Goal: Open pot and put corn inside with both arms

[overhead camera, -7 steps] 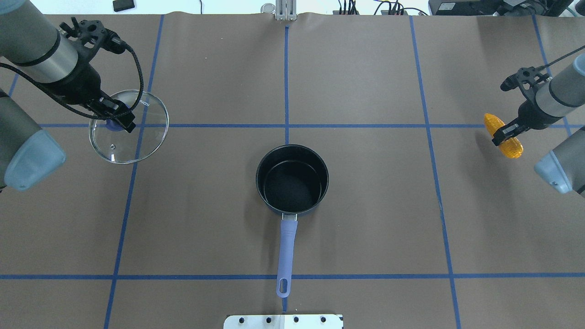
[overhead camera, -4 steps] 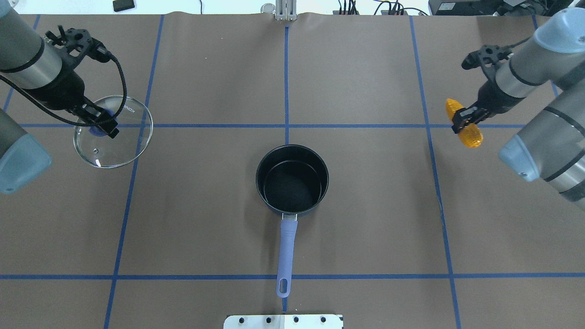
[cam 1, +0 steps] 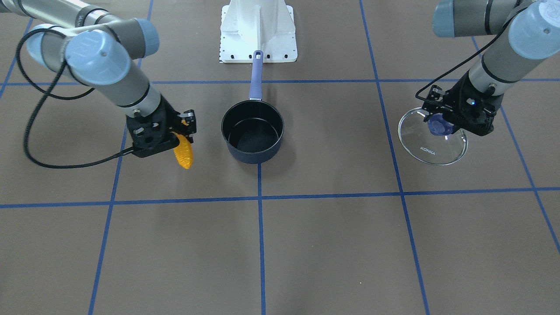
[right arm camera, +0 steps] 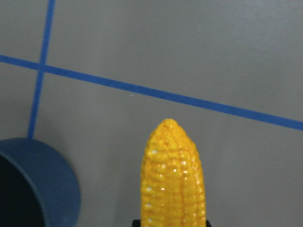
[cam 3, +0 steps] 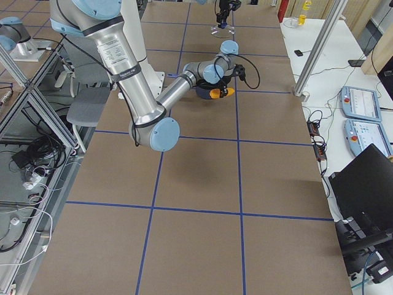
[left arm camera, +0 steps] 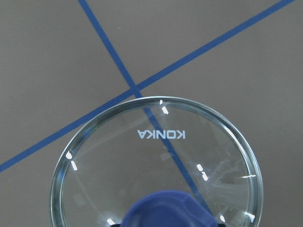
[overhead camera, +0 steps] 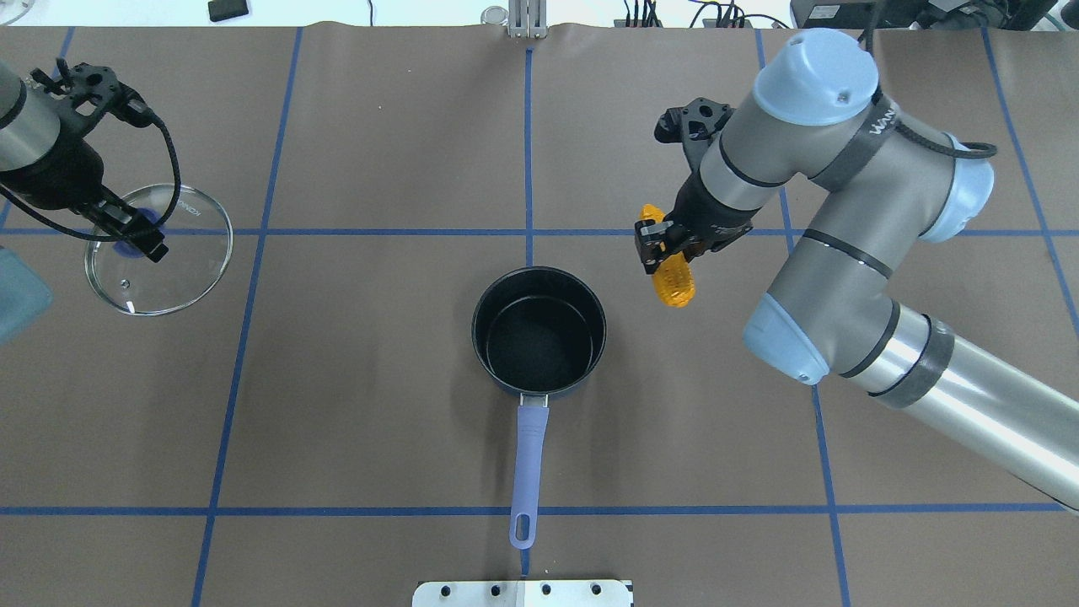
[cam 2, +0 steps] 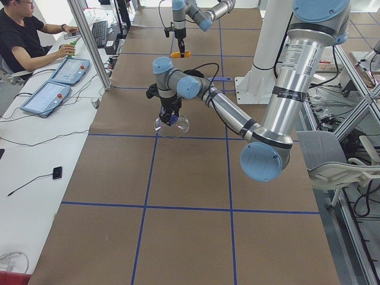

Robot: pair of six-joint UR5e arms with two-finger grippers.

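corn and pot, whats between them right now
Nothing: only bare brown table separates the corn, held in the right gripper, from the pot, clearest in the overhead view.

A matt brown, paper-like sheet is seen covering the worktop (overhead camera: 379, 379), crossed by smooth blue tape lines (overhead camera: 379, 511). The pot (overhead camera: 539, 337) is shown with a dark, faintly glossy interior and a smooth, plastic-looking purple-blue handle (overhead camera: 529, 447). The clear glass lid (overhead camera: 181, 270) is flecked with bright reflections, its knob (cam 1: 439, 127) glossy. The corn cob (overhead camera: 676, 282) appears bumpy and shiny, like plastic. Satin grey metal is seen on the right arm (overhead camera: 834, 278).
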